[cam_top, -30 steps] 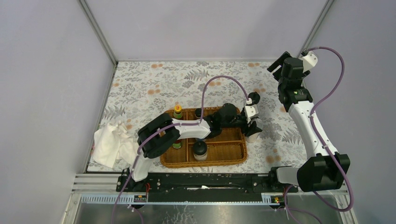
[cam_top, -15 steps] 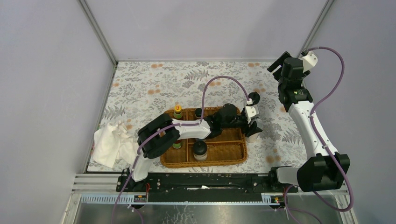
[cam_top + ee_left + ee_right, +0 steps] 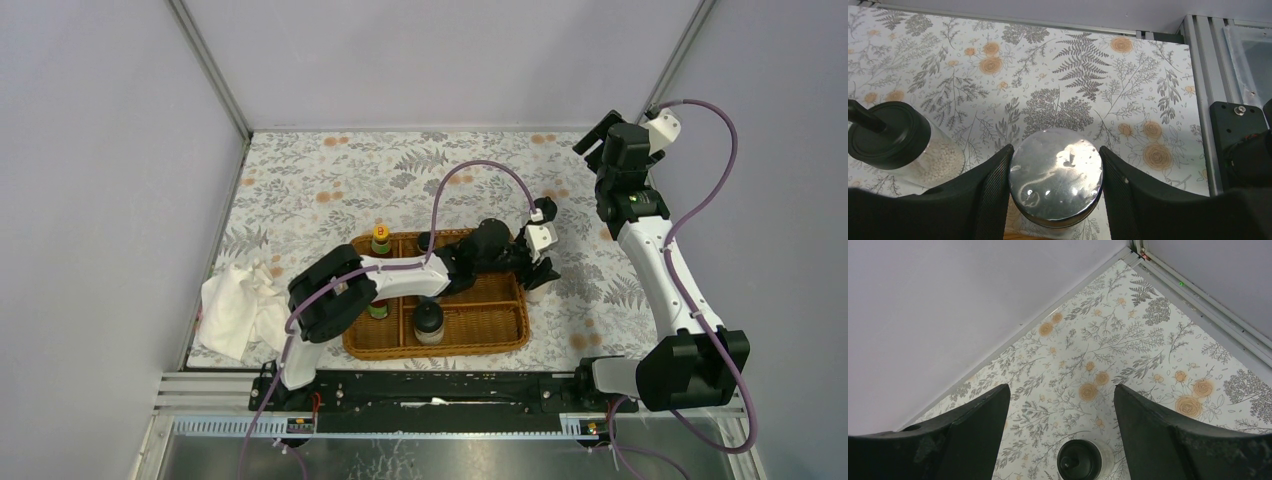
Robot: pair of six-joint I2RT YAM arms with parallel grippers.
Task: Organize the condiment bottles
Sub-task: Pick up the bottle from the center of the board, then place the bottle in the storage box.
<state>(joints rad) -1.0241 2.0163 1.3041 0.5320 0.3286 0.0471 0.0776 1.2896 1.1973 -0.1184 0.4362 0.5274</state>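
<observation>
My left gripper (image 3: pixel 1054 157) pinching the silver-lidded shaker (image 3: pixel 1055 182) by its lid, just beside the wicker basket's (image 3: pixel 490 335) right rim, black-lidded jar (image 3: pixel 890 135) near it, my right gripper (image 3: pixel 1060 405) spread wide, empty, knob-topped jar (image 3: pixel 1079 461) on the floral mat (image 3: pixel 1148 365) below.

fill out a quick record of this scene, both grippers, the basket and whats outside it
left gripper: closed on silver-lidded shaker, just off the basket's right edge
right gripper: open, empty, raised near far right corner
basket: holds at least yellow-capped bottle, black-capped jar
outside basket: cream jar beside the shaker
cloth: left of basket
</observation>
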